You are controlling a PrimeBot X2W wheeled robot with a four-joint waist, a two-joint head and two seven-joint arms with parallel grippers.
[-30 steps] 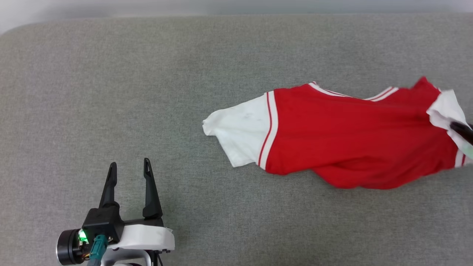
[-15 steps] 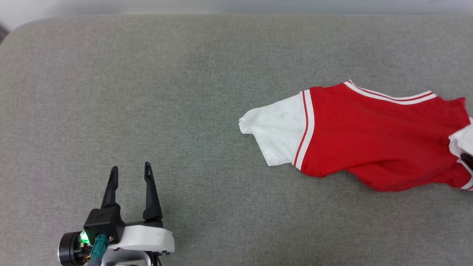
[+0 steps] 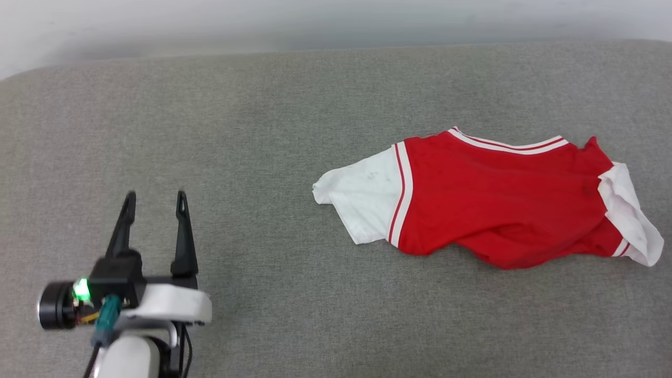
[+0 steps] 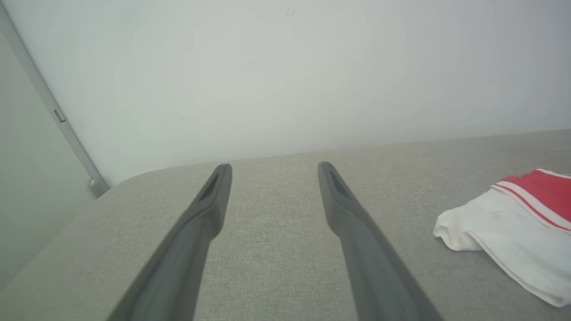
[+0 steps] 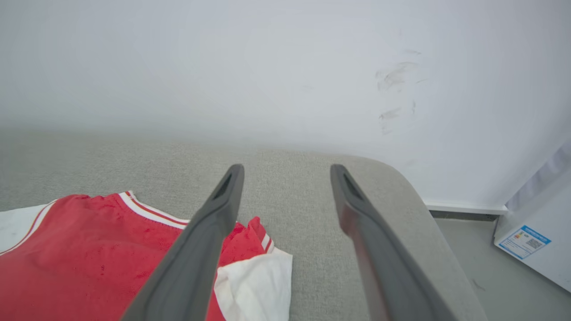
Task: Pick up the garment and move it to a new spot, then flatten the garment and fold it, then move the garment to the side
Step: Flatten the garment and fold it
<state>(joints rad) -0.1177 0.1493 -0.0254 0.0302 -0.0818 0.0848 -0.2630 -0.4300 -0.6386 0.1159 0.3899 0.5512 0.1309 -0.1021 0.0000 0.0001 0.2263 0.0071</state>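
Note:
The garment [image 3: 488,205], a red T-shirt with white sleeves and striped trim, lies rumpled on the grey cushioned surface [image 3: 294,115] at the right of the head view. Its left sleeve [image 4: 499,232] shows at the right of the left wrist view. My left gripper [image 3: 154,198] stands open at the lower left, well apart from the cloth, nothing between its fingers. In the right wrist view my right gripper [image 5: 287,169] is open above the garment's [image 5: 89,249] right sleeve [image 5: 254,281], holding nothing.
A pale wall [image 5: 267,67] runs behind the grey surface. The surface's rounded right corner [image 5: 415,187] drops to a floor with a white box [image 5: 535,236] bearing a label. Bare grey surface lies left of and in front of the garment.
My right gripper has opened and let go of the right sleeve, which now lies on the surface. The head camera shifted. The left gripper stays open.

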